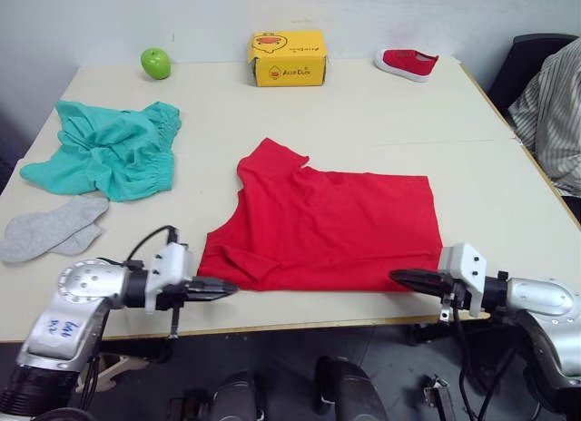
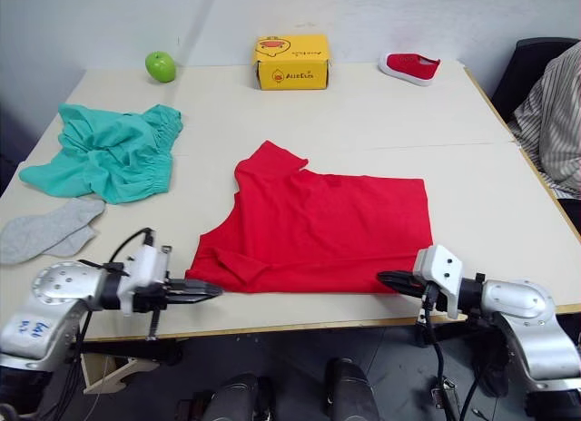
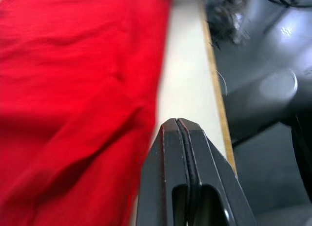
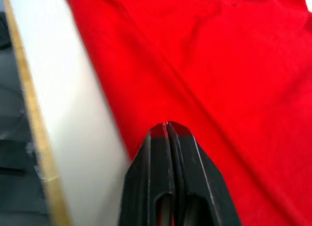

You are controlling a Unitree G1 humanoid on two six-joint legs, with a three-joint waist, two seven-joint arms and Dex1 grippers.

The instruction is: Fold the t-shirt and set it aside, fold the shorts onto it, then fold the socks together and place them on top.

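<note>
The red t-shirt (image 1: 327,226) lies partly folded in the middle of the table (image 1: 390,122), reaching close to the near edge. My left gripper (image 1: 229,289) is shut at the shirt's near left corner, its tip in the air above the table beside the cloth (image 3: 73,114). At the near right corner my right gripper (image 1: 397,276) is shut too, its tip at the shirt's hem (image 4: 219,65). Neither holds any cloth that I can see. The teal shorts (image 1: 109,149) lie crumpled at the far left. The grey socks (image 1: 54,228) lie overlapping just in front of them.
A green apple (image 1: 155,63), a yellow box (image 1: 288,58) and a small red shoe (image 1: 408,63) stand along the far edge. A person in a striped shirt (image 1: 554,112) sits by a black chair (image 1: 531,58) at the right.
</note>
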